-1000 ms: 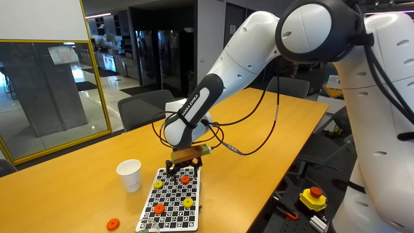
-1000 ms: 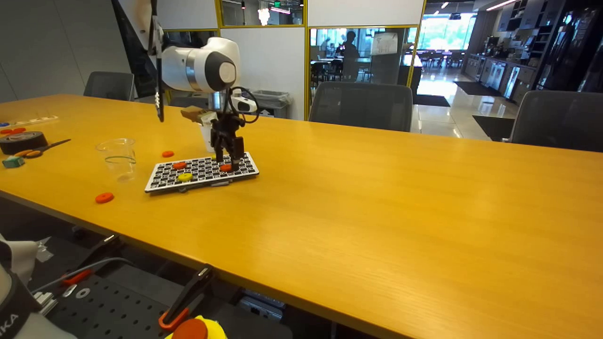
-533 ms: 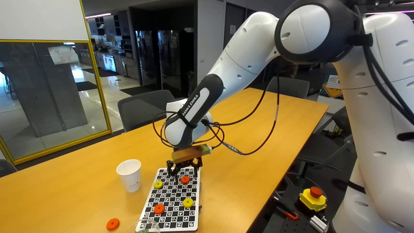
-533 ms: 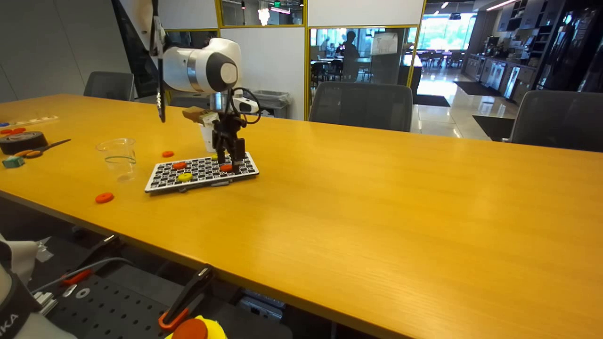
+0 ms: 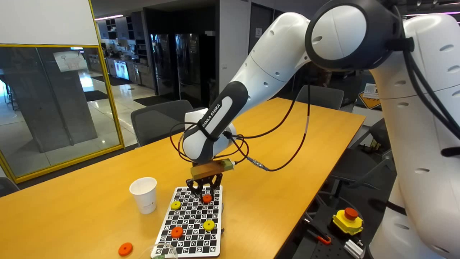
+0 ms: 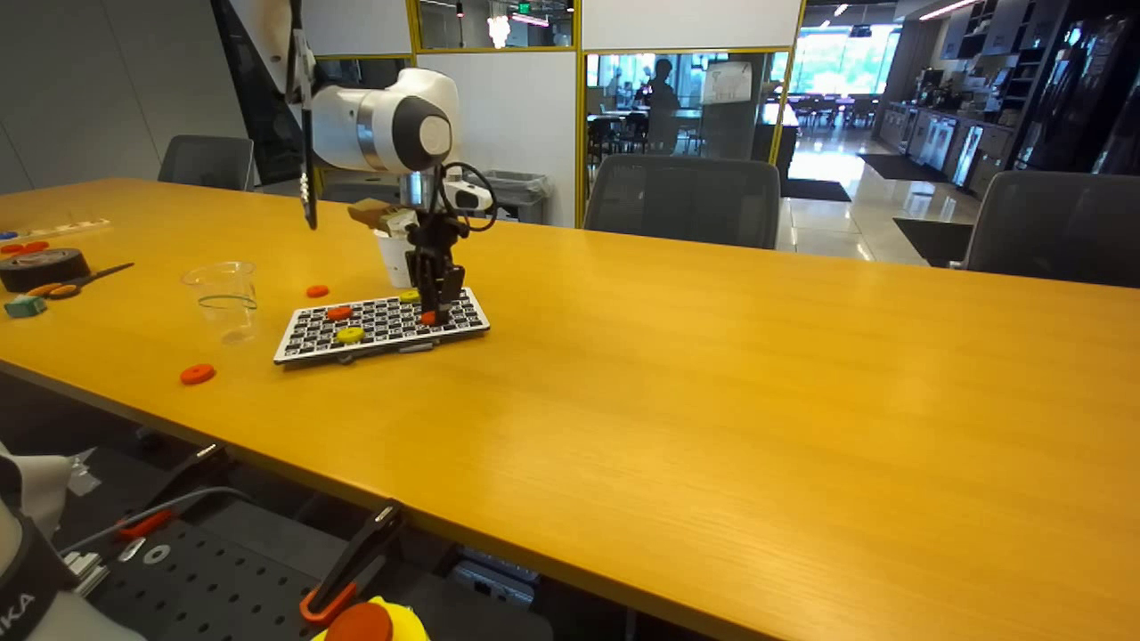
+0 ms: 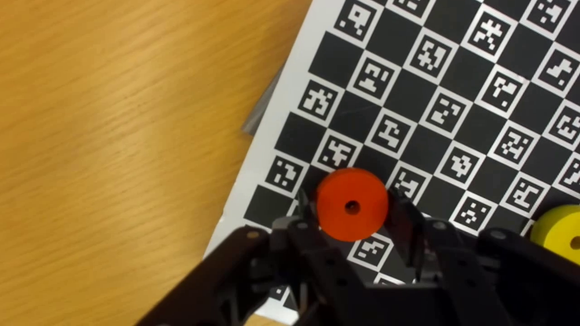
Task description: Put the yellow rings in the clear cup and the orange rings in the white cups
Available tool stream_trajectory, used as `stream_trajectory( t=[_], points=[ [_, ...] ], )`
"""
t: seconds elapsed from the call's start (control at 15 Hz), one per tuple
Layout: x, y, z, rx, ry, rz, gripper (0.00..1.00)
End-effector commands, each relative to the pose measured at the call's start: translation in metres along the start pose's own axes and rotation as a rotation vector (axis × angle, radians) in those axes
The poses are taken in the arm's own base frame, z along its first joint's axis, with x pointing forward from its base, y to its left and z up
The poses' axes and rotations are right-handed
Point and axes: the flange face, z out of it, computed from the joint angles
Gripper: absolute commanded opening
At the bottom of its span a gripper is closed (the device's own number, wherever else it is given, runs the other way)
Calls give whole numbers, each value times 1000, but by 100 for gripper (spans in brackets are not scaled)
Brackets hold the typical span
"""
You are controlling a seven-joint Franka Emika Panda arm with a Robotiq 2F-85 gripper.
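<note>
The wrist view looks down from close above the board [image 7: 408, 108]. Both exterior views share it from farther off, slanting down: in an exterior view lengthwise, past the clear cup [image 5: 162, 250]; in an exterior view broadside, across the worktop [image 6: 623, 401].

The gripper [image 5: 207, 198] draws in: its fingers [image 7: 403, 217], spread wide to either side a second ago, now press an orange ring [image 7: 352, 228] between them. That ring sits a touch over from its earlier spot. In an exterior view, more of a yellow ring [image 6: 409, 296] shows behind the gripper than before.
</note>
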Motion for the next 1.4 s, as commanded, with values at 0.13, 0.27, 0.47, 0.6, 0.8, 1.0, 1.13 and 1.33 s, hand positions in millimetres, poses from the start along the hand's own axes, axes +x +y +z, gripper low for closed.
stream_trajectory(
  t=[0.13, 0.27, 0.47, 0.6, 0.8, 1.0, 1.13, 1.33],
  points=[
    [8, -7, -16, 25, 4, -9, 25],
    [12, -13, -35, 25, 29, -15, 25],
    [19, -30, -66, 30, 70, -35, 25],
    [24, -47, -88, 30, 91, -59, 25],
    [28, -78, -120, 34, 104, -115, 25],
    [26, -108, -143, 44, 112, -175, 25],
    [24, -126, -152, 49, 113, -212, 25],
    [29, -148, -155, 57, 113, -263, 25]
  ],
)
